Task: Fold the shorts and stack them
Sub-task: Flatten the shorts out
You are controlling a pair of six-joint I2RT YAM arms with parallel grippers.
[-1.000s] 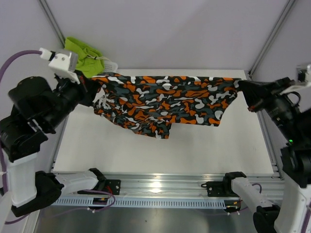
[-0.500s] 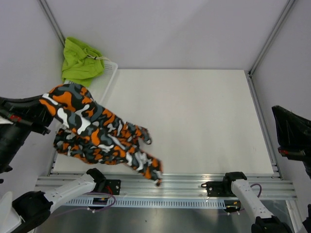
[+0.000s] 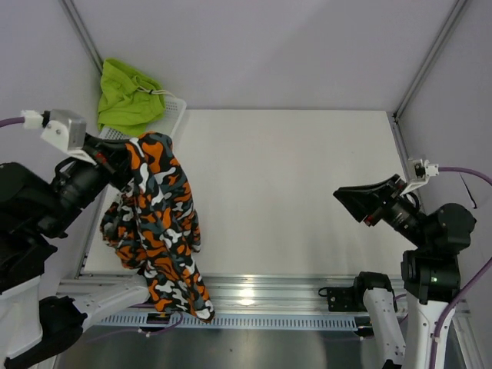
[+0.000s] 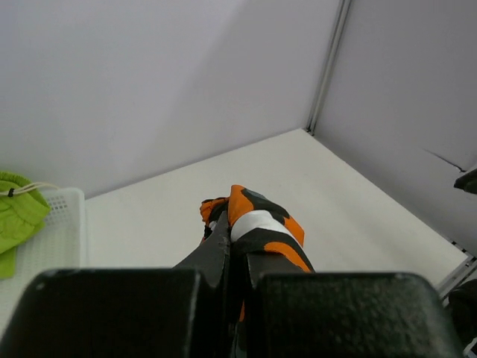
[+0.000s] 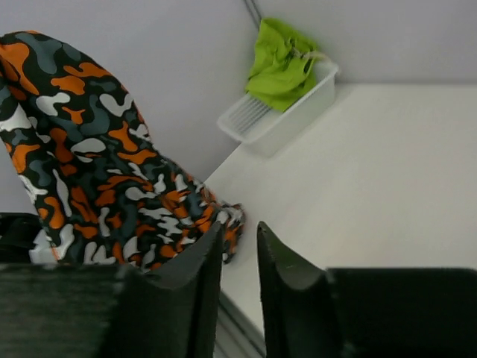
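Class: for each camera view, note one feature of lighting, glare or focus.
Top view: bright glare on the metal rail; table evenly lit. Left wrist: the left gripper looks dark and soft, camo shorts sharper. Right wrist: the right gripper is dark and blurred; green shorts in focus.

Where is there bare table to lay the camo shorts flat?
Bare: the middle and right of the table, from back wall to near rail, bounded by the empty right claw. Crowded: the left edge, where the camo shorts hang from the left claw, and the far-left corner, holding the basket with green shorts.
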